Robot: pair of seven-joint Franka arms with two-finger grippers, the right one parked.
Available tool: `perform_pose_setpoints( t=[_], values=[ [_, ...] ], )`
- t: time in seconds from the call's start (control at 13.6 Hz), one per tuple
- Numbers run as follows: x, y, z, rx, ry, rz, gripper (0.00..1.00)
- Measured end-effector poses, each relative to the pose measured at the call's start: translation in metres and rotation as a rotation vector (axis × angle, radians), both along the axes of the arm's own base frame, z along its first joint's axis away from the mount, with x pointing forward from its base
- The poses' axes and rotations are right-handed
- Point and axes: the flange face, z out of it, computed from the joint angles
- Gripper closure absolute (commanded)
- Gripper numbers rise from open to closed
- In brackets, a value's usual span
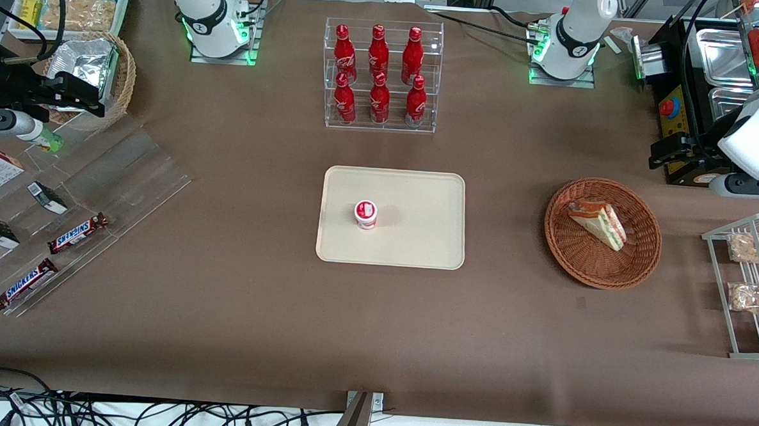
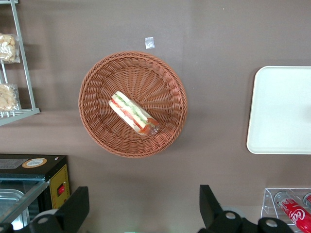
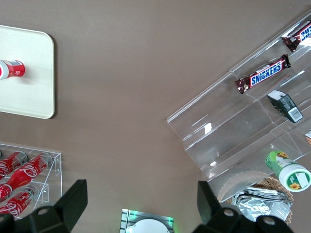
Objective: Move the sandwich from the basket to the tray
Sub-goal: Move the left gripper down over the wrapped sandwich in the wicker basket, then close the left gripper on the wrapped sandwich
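The sandwich [image 1: 600, 224], a wrapped triangular wedge, lies in the round reddish-brown basket [image 1: 601, 280] toward the working arm's end of the table. The left wrist view shows the sandwich [image 2: 132, 113] in the basket [image 2: 97, 131] from above. The cream tray [image 1: 417, 240] lies flat at the table's middle and also shows in the left wrist view [image 2: 282, 111]. My left gripper [image 1: 662, 155] hovers high, farther from the front camera than the basket. It is open wide and empty [image 2: 143, 208], well apart from the sandwich.
A small red-and-white cup [image 1: 366, 214] stands on the tray. A clear rack of red bottles [image 1: 382, 75] stands farther back. A wire rack with snack bags [image 1: 751, 287] and a black unit with steel trays [image 1: 712, 80] flank the basket.
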Motion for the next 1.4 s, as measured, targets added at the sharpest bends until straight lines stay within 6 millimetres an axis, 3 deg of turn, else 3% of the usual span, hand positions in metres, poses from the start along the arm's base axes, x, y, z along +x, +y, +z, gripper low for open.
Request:
perform_pose_setpoints(
  t=[0.37,0.59,0.74,1.03,1.4],
  values=[
    [0.001,0.002,-0.002,0.000,0.003,0.003,0.00],
    [0.004,0.022,-0.015,0.004,0.026,0.053,0.00],
    [0.007,0.036,-0.040,0.053,0.040,0.163,0.00],
    [0.009,0.031,-0.112,0.114,0.019,0.415,0.00],
    [0.000,0.028,-0.185,0.155,-0.068,0.676,0.00]
  ],
)
